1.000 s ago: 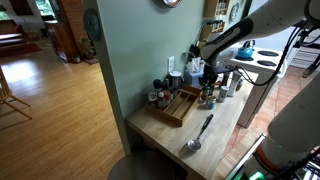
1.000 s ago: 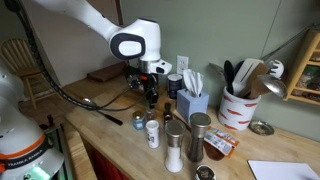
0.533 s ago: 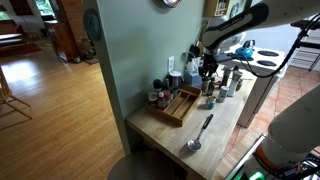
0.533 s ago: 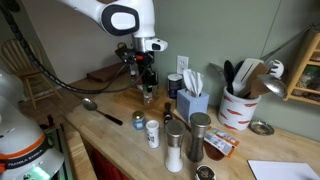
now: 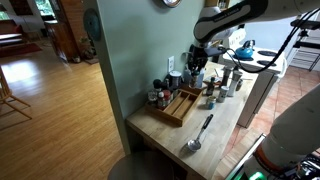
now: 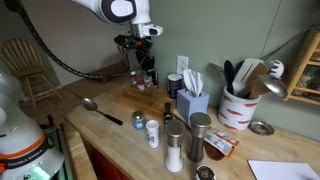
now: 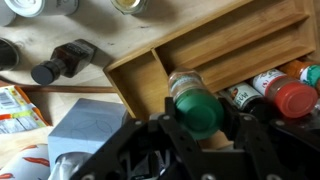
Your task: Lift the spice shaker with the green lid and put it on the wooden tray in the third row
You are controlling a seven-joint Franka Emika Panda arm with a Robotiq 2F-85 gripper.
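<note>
Tool (image 7: 197, 124) grips the green-lidded shaker (image 7: 196, 108) between its fingers, the lid facing the wrist camera. A second ago it sat low among the jars (image 5: 212, 95) just beside the tray (image 5: 180, 105). Both exterior views now show it raised well above the table (image 5: 165, 135), with the shaker lifted clear. From the wrist, the shaker hangs over the near edge of the tray (image 7: 230, 40), with red-lidded jars (image 7: 290, 97) just off to one side. The lift looks done. What is left is probably to carry the shaker over the third row, line it up between the dividers and lower it without knocking the neighbouring jars.
</note>
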